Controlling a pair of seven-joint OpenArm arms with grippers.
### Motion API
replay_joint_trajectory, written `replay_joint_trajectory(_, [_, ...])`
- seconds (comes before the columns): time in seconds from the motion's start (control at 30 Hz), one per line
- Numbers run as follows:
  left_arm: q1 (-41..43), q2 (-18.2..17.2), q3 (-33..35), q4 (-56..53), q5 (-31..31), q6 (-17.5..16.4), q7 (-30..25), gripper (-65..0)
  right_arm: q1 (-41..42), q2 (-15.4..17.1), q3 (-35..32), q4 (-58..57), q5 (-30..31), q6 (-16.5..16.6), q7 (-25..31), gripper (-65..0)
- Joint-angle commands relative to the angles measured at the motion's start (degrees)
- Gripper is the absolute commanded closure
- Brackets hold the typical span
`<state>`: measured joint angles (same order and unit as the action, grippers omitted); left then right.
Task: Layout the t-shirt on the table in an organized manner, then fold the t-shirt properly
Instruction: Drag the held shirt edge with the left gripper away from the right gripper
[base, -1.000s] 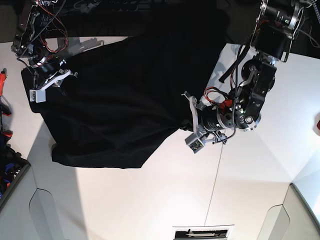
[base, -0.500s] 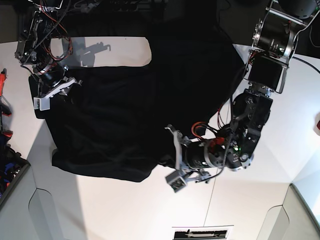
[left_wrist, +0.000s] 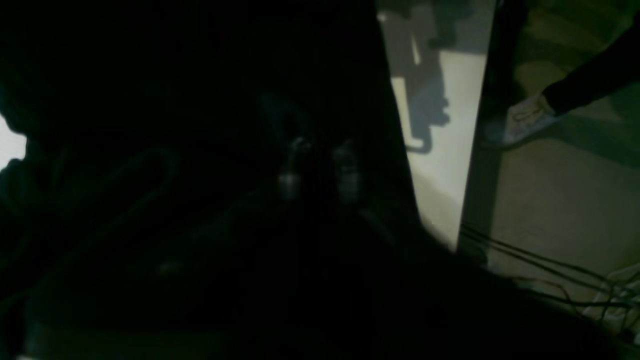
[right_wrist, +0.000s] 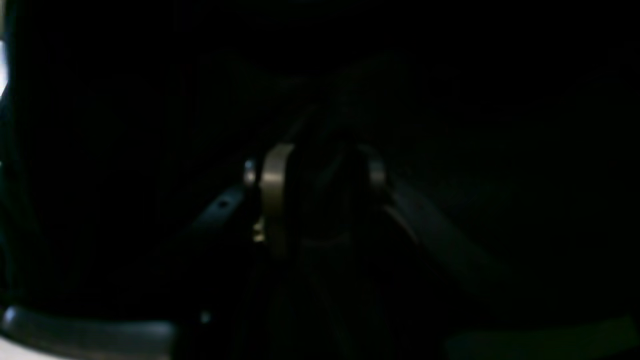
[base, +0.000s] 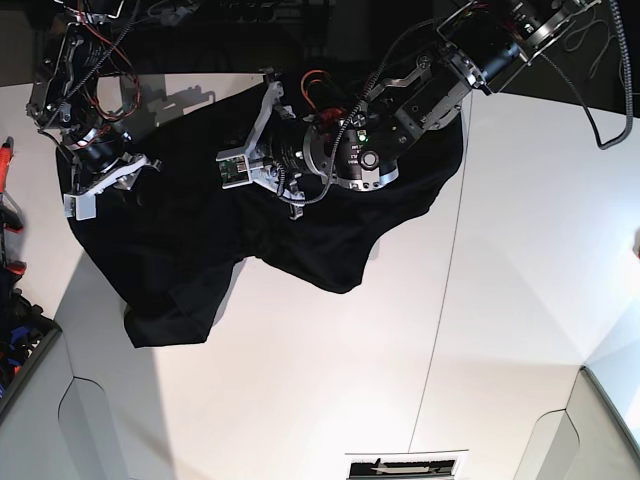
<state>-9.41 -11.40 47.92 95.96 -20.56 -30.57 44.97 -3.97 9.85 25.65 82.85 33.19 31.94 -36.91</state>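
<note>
Left gripper (base: 252, 140) has swung from the shirt's near hem up over its far middle, and the black t-shirt (base: 200, 250) now lies rumpled on the white table (base: 500, 300) below and beside it, near hem dropped into an uneven fold instead of stretched out as before. Its fingers (left_wrist: 345, 172) stand a little apart in the dark wrist view with cloth around them; whether they pinch any, cannot tell. Right gripper (base: 100, 185) stays at the shirt's edge on the other side, fingers (right_wrist: 274, 195) parted over black cloth, grip unclear.
</note>
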Motion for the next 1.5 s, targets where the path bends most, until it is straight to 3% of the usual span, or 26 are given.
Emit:
replay_joint_trajectory(0.0, [-1.0,0.4,-0.6,1.1,-0.5,1.3,-0.9,-22.2,0.6,0.8,0.2,0.7,0.7,0.3,1.0,-19.5])
replay_joint_trajectory(0.23, [-1.0,0.4,-9.5,8.6,-1.9,2.5,-1.0,-24.1,0.6,0.8,0.2,0.7,0.6,0.2,1.0,-19.6])
replay_joint_trajectory(0.4, [-0.9,-1.5,-17.5,15.2,-10.6,2.4,-1.0,-24.1,0.6,0.8,0.2,0.7,0.2,0.2,1.1,-19.6])
replay_joint_trajectory(0.47, [-0.9,-1.5,-19.1,15.3,-11.2,0.9,-1.0,-24.1,0.6,0.8,0.2,0.7,-0.3,0.2,1.1,-19.6])
replay_joint_trajectory(0.6, [-1.2,-1.5,-20.0,12.0,-5.7,1.7,-3.9,-24.1,0.6,0.8,0.2,0.7,-0.8,0.2,1.2,-19.6])
replay_joint_trajectory(0.67, [-1.8,-1.4,-20.2,7.5,-2.7,3.9,-7.0,-24.1,0.6,0.7,0.2,0.7,-0.8,0.2,1.2,-19.6])
replay_joint_trajectory(0.8, [-5.0,0.3,-20.1,-3.5,-0.5,4.2,-8.4,-24.0,0.6,0.8,0.2,0.7,-0.8,0.2,1.6,-19.5])
replay_joint_trajectory(0.87, [-7.3,1.9,-20.1,-9.1,1.4,4.2,-8.8,-23.8,0.6,0.8,0.2,0.7,-1.8,0.2,3.6,-14.5])
replay_joint_trajectory(0.93, [-9.4,3.3,-20.1,-14.2,2.4,4.2,-9.2,-19.9,0.6,0.8,0.2,0.7,-3.3,0.3,4.1,0.0])
replay_joint_trajectory(1.13, [-11.2,4.1,-20.1,-22.2,5.2,1.2,-9.6,-4.2,0.6,0.8,0.2,0.7,-4.0,0.3,4.0,0.0])
replay_joint_trajectory(1.27, [-11.2,2.2,-20.1,-25.6,7.4,0.2,-10.0,-1.9,0.6,0.8,0.2,0.7,-6.5,0.3,4.1,0.0])
replay_joint_trajectory(1.47, [-11.4,-3.5,-20.1,-27.2,7.1,-0.5,-11.4,0.0,0.6,0.8,0.2,0.7,-7.3,0.2,4.1,0.0])
